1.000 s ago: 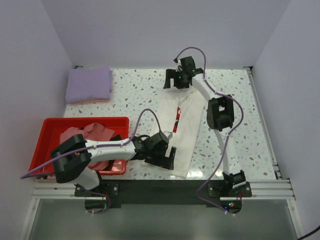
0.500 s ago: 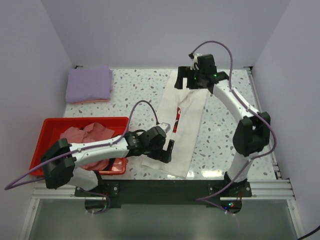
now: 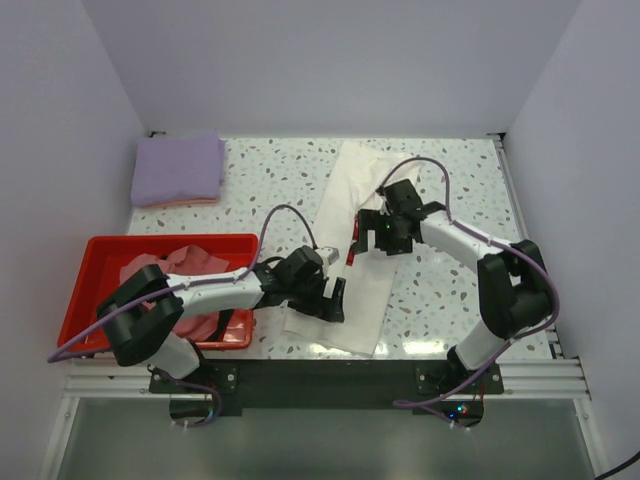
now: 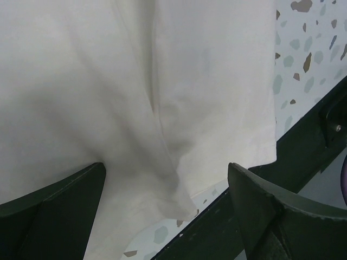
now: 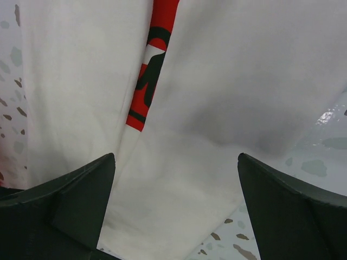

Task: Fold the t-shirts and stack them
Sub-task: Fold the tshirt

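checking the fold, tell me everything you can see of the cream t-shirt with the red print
The cream t-shirt is soft matte cloth, folded lengthwise into a long narrow strip, flat on the speckled table, slanting from the far middle to the near edge. A sliver of red print with dark marks shows along the fold. Shallow creases run lengthwise. The left gripper is open over its near end, the right gripper open over its middle; neither grips it.

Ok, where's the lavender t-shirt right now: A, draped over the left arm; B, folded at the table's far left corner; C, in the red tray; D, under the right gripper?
B: the lavender t-shirt lies folded at the far left corner of the table, beyond the red tray, which holds pink cloth.
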Controlling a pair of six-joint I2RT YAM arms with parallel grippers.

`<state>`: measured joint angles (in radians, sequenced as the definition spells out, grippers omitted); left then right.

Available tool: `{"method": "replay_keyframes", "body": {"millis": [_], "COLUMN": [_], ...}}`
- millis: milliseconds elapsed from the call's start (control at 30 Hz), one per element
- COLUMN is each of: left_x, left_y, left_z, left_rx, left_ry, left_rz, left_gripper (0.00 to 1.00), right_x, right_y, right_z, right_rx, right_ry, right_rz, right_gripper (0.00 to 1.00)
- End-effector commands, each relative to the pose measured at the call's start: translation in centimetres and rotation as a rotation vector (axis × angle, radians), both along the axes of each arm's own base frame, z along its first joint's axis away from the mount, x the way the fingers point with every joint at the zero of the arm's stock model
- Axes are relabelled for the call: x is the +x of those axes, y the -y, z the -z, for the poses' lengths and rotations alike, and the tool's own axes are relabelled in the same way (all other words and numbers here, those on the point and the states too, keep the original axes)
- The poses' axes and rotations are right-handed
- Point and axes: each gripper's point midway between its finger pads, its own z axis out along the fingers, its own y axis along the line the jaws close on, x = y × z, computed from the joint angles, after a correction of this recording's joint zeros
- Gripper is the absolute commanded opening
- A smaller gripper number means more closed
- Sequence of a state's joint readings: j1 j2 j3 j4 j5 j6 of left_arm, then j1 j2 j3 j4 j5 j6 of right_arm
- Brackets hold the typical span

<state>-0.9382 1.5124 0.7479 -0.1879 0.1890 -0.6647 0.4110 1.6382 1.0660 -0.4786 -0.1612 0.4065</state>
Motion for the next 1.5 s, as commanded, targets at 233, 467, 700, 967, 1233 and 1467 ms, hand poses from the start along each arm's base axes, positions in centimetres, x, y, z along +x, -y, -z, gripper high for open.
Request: {"method": "replay_keyframes", "body": {"millis": [233, 467, 700, 967, 1233, 1467], "left_x": [-4.8, -6.0, -5.8, 0.8, 12.3, 15.3], "left_y": [0.9, 3.8, 4.6, 2.2, -9.1, -13.8], "left_z": [0.7, -0.1, 0.2, -6.3, -9.8, -9.9], "left_rx": [-0.065, -0.169, -0.079, -0.021, 0.087, 0.058], "left_ry": [-0.076, -0.07, -0.032, 0.232, 0.383, 0.336], "left_rz": [0.055, 0.048, 0.052, -0.137, -0.532, -0.681], "left_gripper": [1.0, 1.0, 1.0, 1.0, 1.0, 1.0], "right_x": [1.3, 2.2, 2.7, 5.2, 10.7, 16.5], "right_y": [2.0, 3.6, 3.9, 2.0, -3.7, -5.9], "right_z": [2.3, 2.7, 1.8, -5.8, -11.1, -7.8], "right_rx": [-0.119, -0.219, -0.223, -0.157, -0.181, -0.307], "right_ry": [-0.005, 0.0, 0.018, 0.236, 0.385, 0.378], "right_rz": [0.075, 0.094, 0.083, -0.06, -0.176, -0.246], "right_gripper": [0.99, 0.99, 0.99, 0.99, 0.97, 0.83]}}
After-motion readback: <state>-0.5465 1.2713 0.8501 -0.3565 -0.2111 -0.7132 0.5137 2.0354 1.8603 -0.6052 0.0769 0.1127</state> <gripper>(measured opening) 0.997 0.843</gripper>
